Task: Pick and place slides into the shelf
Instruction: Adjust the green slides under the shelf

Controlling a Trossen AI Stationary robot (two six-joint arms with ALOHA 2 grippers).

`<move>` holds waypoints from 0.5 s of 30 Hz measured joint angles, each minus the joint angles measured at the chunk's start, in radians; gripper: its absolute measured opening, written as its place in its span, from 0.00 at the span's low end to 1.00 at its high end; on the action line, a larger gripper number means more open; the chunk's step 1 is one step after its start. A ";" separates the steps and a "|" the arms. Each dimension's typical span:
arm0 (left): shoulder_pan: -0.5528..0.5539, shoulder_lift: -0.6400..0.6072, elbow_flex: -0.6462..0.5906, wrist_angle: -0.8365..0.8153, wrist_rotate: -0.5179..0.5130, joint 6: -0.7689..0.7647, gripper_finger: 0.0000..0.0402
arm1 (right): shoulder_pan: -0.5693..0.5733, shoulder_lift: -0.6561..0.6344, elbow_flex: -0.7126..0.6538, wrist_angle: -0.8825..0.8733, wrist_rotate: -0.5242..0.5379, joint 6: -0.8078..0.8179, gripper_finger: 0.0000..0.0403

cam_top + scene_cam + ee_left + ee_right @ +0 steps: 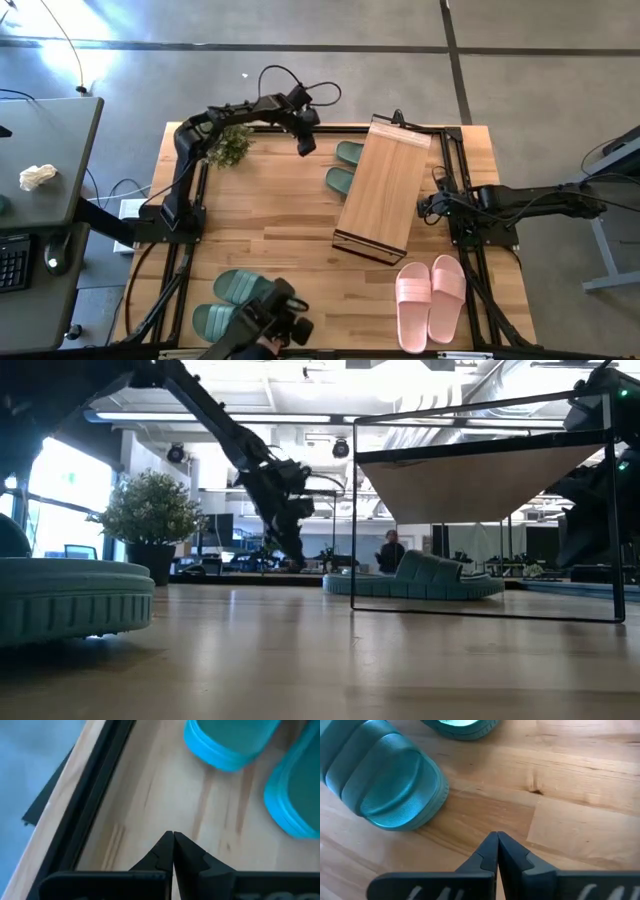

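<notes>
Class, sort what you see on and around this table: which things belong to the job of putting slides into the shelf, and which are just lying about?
Part of the job:
- green slides by the shelf
- green slides at the near edge
- pink slides
- shelf

Just lying about:
- potted plant
- crumpled cloth on the side desk
- keyboard

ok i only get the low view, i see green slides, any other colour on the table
observer: yes, a pink pair lies at the bottom right of the high view
operator: is the slide inside the shelf frame alone
observer: no, two green slides lie side by side there, partly hidden under the shelf top
operator: left gripper holding anything
observer: no, the left wrist view shows the left gripper shut on nothing, close to those two
</notes>
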 joint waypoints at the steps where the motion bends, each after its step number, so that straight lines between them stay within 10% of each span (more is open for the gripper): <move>1: -0.001 0.016 0.008 0.012 0.009 0.001 0.00 | 0.000 0.000 0.000 -0.002 0.000 0.000 0.00; 15: -0.016 0.171 0.314 -0.132 0.134 0.212 0.00 | 0.000 -0.001 0.001 0.014 -0.012 -0.026 0.00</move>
